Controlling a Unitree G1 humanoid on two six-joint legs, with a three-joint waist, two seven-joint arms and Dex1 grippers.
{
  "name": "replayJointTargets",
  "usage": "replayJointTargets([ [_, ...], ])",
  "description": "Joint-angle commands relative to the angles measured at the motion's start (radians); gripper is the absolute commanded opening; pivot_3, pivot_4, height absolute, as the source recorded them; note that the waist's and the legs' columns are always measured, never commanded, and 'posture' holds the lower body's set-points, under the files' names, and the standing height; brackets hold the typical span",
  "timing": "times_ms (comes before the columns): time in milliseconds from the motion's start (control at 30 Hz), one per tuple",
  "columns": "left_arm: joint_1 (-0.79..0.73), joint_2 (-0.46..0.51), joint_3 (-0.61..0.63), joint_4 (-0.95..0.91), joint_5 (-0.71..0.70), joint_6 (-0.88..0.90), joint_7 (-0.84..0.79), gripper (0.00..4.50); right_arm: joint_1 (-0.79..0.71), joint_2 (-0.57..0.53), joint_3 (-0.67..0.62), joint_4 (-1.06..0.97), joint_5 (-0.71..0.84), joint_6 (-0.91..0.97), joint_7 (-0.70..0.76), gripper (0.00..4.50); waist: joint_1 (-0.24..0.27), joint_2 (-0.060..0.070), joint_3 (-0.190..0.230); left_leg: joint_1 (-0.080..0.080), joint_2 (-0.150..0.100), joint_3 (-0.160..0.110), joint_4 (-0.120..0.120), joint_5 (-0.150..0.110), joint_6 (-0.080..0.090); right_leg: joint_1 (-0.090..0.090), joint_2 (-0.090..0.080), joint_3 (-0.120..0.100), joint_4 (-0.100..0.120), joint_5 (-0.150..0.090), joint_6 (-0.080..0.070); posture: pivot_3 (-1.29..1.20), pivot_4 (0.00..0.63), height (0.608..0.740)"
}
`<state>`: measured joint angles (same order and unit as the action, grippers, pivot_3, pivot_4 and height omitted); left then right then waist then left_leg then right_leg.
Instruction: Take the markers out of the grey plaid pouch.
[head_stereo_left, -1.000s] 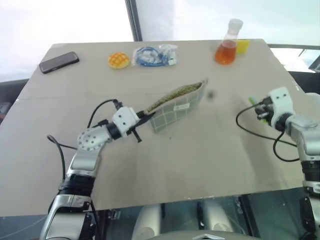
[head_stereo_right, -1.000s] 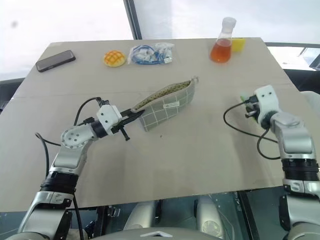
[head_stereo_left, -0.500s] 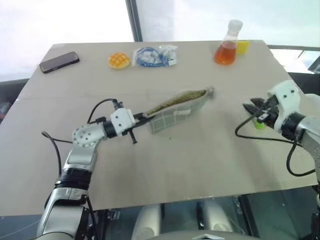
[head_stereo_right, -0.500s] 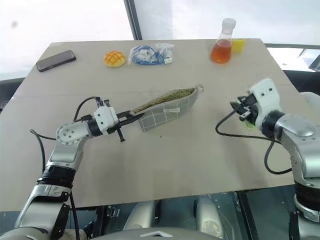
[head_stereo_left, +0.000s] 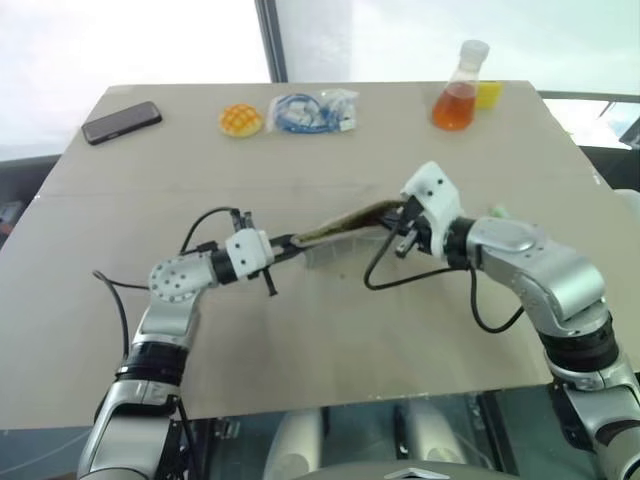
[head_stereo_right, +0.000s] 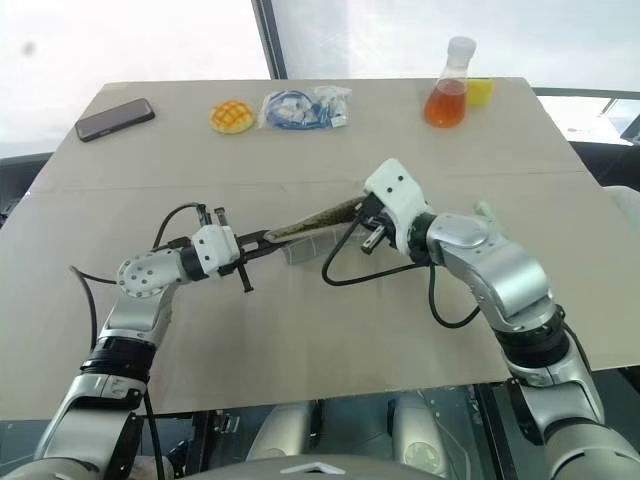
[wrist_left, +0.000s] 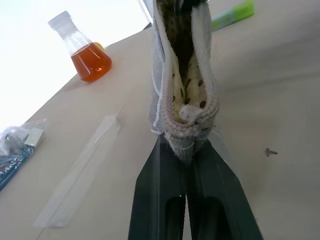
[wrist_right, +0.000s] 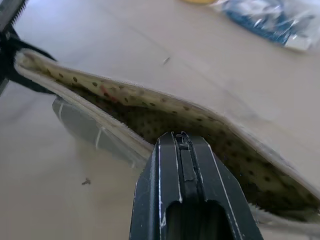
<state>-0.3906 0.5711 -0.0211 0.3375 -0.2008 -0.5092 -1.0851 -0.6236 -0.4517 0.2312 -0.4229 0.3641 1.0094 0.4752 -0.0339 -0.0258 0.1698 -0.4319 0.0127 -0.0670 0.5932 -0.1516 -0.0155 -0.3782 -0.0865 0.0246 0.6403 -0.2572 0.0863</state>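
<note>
Grey plaid pouch (head_stereo_right: 312, 217) hangs unzipped above mid-counter (head_stereo_right: 300, 330), one end clamped in the left gripper (wrist_left: 186, 150); the right gripper (wrist_right: 181, 142), fingers closed and empty, noses into its mouth; green marker (head_stereo_left: 497, 212) already lies outside; red-capped one seemingly remains inside.

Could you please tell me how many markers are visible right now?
1: the green highlighter lies on the table, to the robot's right of the grey plaid pouch. Another may be hidden inside the pouch.
</note>
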Motion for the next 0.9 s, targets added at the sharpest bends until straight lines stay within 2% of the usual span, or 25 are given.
replayJointTargets([
  [33,0.020,-0.003,-0.002,-0.040,-0.016,0.014,0.010,0.00,-0.031,-0.028,0.049,0.024,-0.034,-0.049,0.047,0.02,-0.001,0.000,0.000,0.000,0.000,0.000,0.000,0.000,0.000,0.000,0.000,0.000,0.000,0.000,0.000,0.00,0.150,0.740],
  [167,0.041,-0.010,-0.004,-0.116,-0.087,0.120,-0.014,0.00,-0.055,-0.141,0.205,0.045,-0.106,-0.104,0.179,0.02,-0.002,0.000,0.000,0.000,0.000,0.000,0.001,0.000,0.000,0.000,0.000,0.000,0.000,0.000,0.000,0.00,0.150,0.740],
  [233,0.083,0.015,-0.002,-0.262,-0.283,0.394,-0.061,0.00,-0.098,-0.219,0.212,-0.014,-0.078,-0.096,0.284,0.02,-0.005,0.001,0.001,0.000,0.000,0.000,0.001,0.000,0.000,0.000,0.000,0.000,0.000,0.000,0.000,0.00,0.150,0.740],
  [267,0.097,0.026,0.003,-0.315,-0.349,0.490,-0.072,0.00,-0.112,-0.245,0.208,-0.036,-0.069,-0.092,0.316,0.55,-0.005,0.001,0.001,-0.001,0.000,0.000,0.001,0.000,0.000,0.000,0.000,0.000,0.000,0.000,0.000,0.00,0.150,0.740],
  [300,0.115,0.047,0.003,-0.364,-0.391,0.565,-0.092,0.00,-0.133,-0.282,0.196,-0.065,-0.061,-0.078,0.346,0.83,-0.005,0.001,0.002,-0.001,0.000,0.000,0.001,0.000,0.000,0.000,0.000,0.000,0.000,0.000,0.000,0.00,0.150,0.740],
  [400,0.155,0.079,0.002,-0.420,-0.401,0.640,-0.114,0.00,-0.168,-0.328,0.202,-0.087,-0.090,-0.067,0.357,2.16,-0.006,0.001,0.002,0.000,0.001,-0.001,0.000,0.000,0.000,-0.001,0.000,0.000,0.000,0.000,0.000,0.00,0.150,0.740],
  [600,0.180,0.058,0.007,-0.413,-0.400,0.727,-0.098,0.00,-0.144,-0.284,0.363,0.018,-0.227,-0.205,0.362,2.16,-0.004,0.000,0.001,0.000,0.001,-0.001,0.001,0.000,0.000,-0.001,0.000,-0.001,-0.001,-0.001,-0.002,0.00,0.150,0.740],
  [900,0.205,0.033,-0.009,-0.425,-0.356,0.717,-0.098,0.00,-0.206,-0.090,0.578,0.365,-0.499,-0.477,0.369,2.16,-0.007,-0.002,-0.001,0.002,0.003,0.000,0.002,0.000,0.000,-0.001,0.002,-0.001,0.001,-0.001,-0.001,0.00,0.150,0.740],
])
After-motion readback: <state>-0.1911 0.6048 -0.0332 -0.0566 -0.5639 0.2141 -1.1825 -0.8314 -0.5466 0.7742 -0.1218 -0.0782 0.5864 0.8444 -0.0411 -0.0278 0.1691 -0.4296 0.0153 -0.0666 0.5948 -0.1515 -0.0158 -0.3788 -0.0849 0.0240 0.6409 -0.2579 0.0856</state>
